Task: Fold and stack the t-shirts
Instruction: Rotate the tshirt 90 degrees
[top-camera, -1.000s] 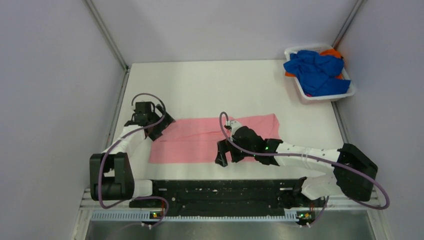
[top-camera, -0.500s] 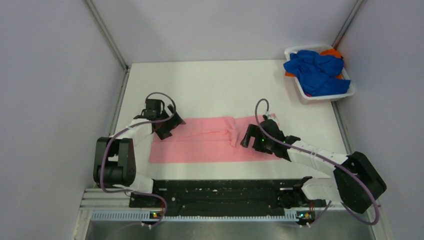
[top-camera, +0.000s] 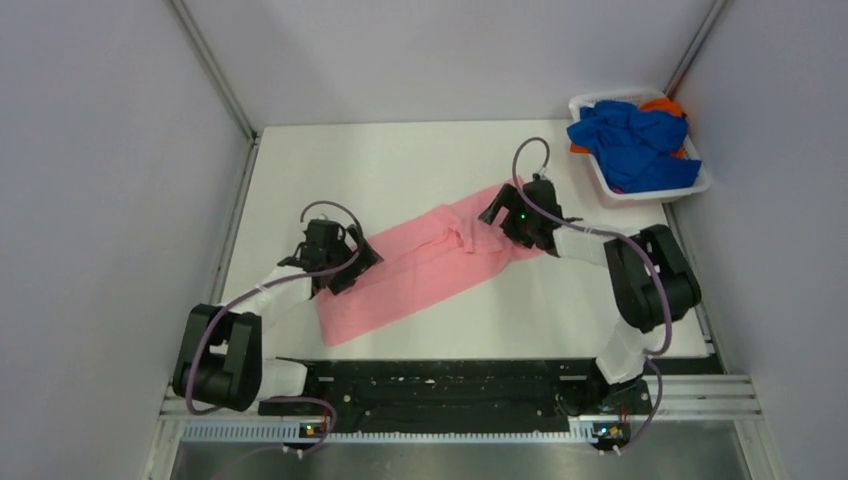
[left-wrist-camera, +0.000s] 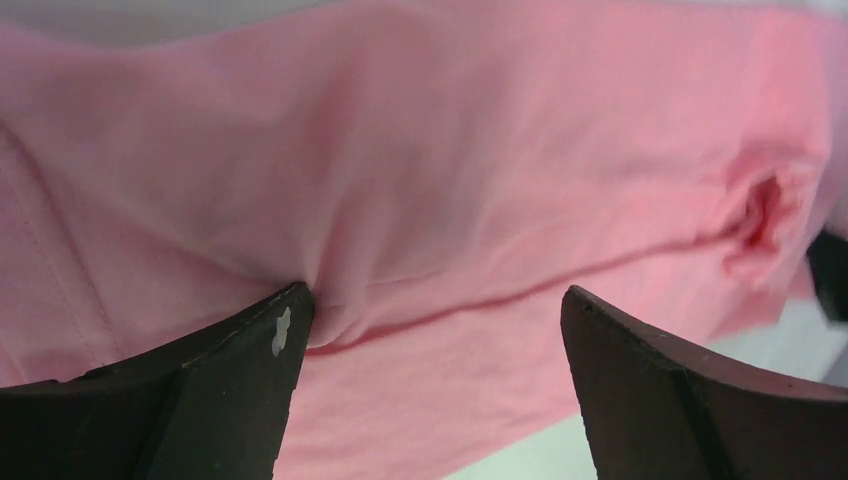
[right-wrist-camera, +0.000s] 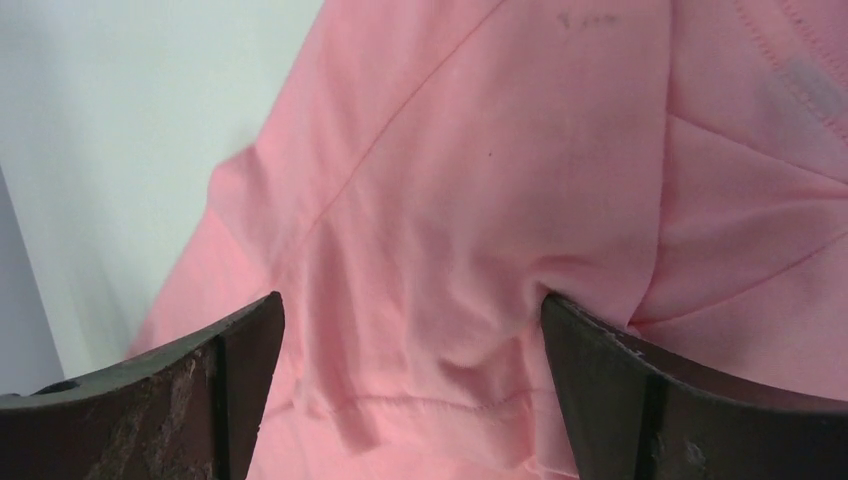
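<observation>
Light pink cloth t-shirt (top-camera: 425, 262) half-folded into a band; nothing stacked.
Left gripper (left-wrist-camera: 432, 295) and right gripper (right-wrist-camera: 411, 300) spread wide on it, clamping nothing; royal blue t-shirt (top-camera: 630, 140) and orange t-shirt (top-camera: 662, 103) lie unfolded in white plastic basket (top-camera: 650, 194).

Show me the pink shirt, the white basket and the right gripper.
pink t-shirt (top-camera: 420, 268), top view, on the middle of the cloth.
white basket (top-camera: 655, 196), top view, on its near rim.
right gripper (right-wrist-camera: 410, 305), right wrist view, midway between its open fingertips.
</observation>
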